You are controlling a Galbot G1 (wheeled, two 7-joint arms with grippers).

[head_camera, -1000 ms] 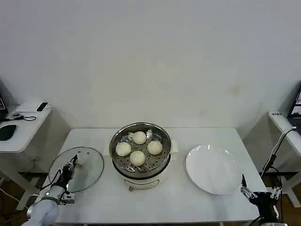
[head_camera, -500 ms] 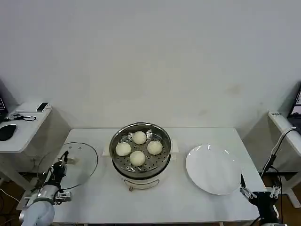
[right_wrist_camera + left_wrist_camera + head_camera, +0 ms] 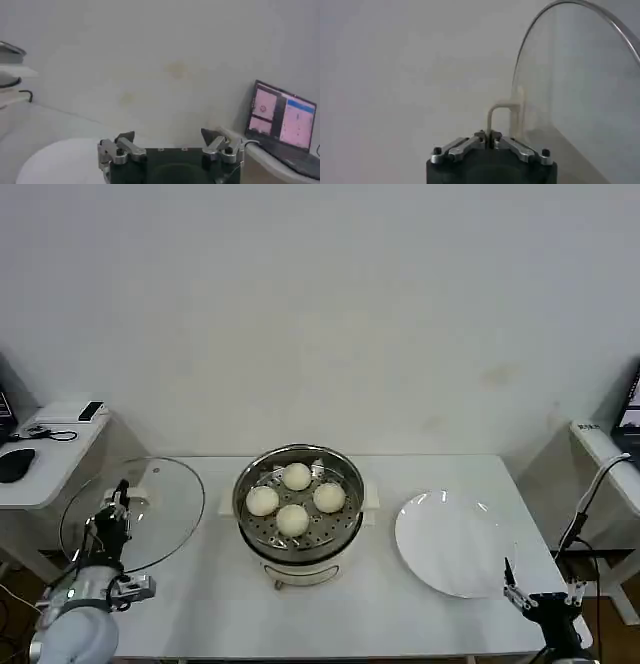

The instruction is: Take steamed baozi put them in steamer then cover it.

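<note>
At about 8 o'clock of the table (image 3: 210,604), the left gripper (image 3: 112,519) is clamped on the cream handle (image 3: 502,117) of the glass lid (image 3: 135,512), which hangs tilted off the table's left edge. Glass is stiff, breakable and probably slippery, so the handle looks the only sound hold. At centre the steamer (image 3: 300,509) holds four buns (image 3: 293,519) on its tray. At 3 o'clock lies a white plate (image 3: 455,544); at 5 o'clock the right gripper (image 3: 540,599) waits, jaws spread, holding nothing.
</note>
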